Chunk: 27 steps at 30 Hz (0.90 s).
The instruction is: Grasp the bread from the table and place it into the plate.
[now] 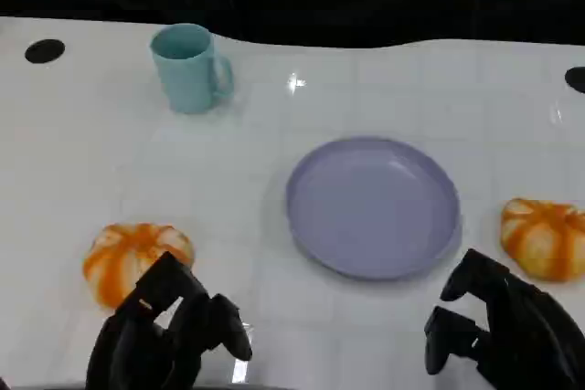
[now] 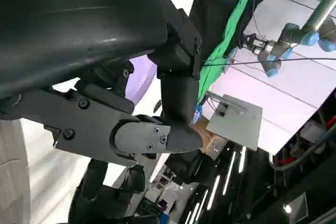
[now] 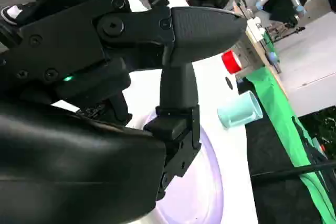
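White tiled desk runs under us, black backdrop behind its far edge. Nearest, at the near edge, our left hand (image 1: 169, 331) and right hand (image 1: 498, 331) hover with fingers loosely curled and apart, holding nothing. Just beyond the left hand lies one bread (image 1: 137, 258), a round orange-and-white bun; a second bun (image 1: 546, 237) sits at the right edge, just past the right hand. We judge them light, soft and easily squashed, so we would cup one from above across its widest part with gentle pressure. Between them, mid-desk, the lilac plate (image 1: 315, 226) holds nothing. Farthest, toward the far left corner, a teal mug (image 1: 190, 68) stands upright; its inside looks bare.
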Each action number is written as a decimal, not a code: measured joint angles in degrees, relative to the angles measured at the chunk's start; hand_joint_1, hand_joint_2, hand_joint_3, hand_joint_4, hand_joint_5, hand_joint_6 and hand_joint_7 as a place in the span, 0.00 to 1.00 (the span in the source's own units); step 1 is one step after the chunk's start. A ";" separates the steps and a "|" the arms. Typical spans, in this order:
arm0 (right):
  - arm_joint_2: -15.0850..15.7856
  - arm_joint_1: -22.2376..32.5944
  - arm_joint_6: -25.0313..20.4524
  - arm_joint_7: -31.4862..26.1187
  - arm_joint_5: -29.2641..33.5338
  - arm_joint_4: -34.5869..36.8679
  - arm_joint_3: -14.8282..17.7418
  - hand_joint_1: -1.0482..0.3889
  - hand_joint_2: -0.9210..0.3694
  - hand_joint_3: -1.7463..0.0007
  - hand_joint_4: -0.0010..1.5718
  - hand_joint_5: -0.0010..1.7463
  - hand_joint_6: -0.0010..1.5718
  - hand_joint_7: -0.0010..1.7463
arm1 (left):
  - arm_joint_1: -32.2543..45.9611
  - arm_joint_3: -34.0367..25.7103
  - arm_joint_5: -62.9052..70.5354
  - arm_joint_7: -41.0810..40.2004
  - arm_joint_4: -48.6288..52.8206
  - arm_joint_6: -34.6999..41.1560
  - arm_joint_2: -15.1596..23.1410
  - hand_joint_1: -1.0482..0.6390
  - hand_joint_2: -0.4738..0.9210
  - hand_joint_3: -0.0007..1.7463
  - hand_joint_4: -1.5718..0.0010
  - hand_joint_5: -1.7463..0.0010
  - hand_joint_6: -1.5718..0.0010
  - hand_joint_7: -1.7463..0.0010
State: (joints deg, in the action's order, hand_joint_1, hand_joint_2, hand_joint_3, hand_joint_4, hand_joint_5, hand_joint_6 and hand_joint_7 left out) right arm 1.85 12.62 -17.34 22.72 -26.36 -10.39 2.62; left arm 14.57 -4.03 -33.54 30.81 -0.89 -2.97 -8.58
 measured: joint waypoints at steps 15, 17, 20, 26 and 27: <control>0.14 -0.01 -0.26 -0.28 -0.11 0.00 0.02 0.35 0.00 0.74 0.48 1.00 0.30 1.00 | -0.04 -0.03 -0.02 -0.29 0.01 0.00 0.03 0.31 1.00 0.18 0.49 0.00 0.66 0.00; 0.14 -0.01 -0.25 -0.27 -0.04 0.00 0.02 0.35 0.00 0.74 0.49 1.00 0.30 1.00 | -0.07 -0.03 -0.02 -0.29 0.01 0.00 0.05 0.31 1.00 0.18 0.49 0.00 0.65 0.00; 0.14 -0.01 -0.23 -0.26 -0.03 0.00 0.02 0.35 0.00 0.73 0.48 1.00 0.30 1.00 | -0.07 -0.02 -0.01 -0.30 0.01 0.04 0.05 0.31 1.00 0.18 0.49 0.00 0.65 0.00; 0.14 -0.01 0.21 0.12 0.03 0.02 0.01 0.35 0.00 0.73 0.48 1.00 0.30 1.00 | 0.00 -0.03 -0.01 -0.33 -0.01 0.14 0.05 0.31 1.00 0.18 0.52 0.00 0.64 0.10; 0.14 -0.01 0.21 0.12 0.09 0.02 -0.01 0.35 0.00 0.73 0.48 1.00 0.30 1.00 | 0.00 -0.03 -0.01 -0.33 -0.03 0.26 0.07 0.30 1.00 0.18 0.55 0.01 0.65 0.15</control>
State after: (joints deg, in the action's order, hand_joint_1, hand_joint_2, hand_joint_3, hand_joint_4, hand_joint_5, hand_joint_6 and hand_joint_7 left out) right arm 2.00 12.61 -17.13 22.84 -26.27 -10.36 2.62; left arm 14.56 -4.06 -33.55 30.48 -0.92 -2.71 -8.51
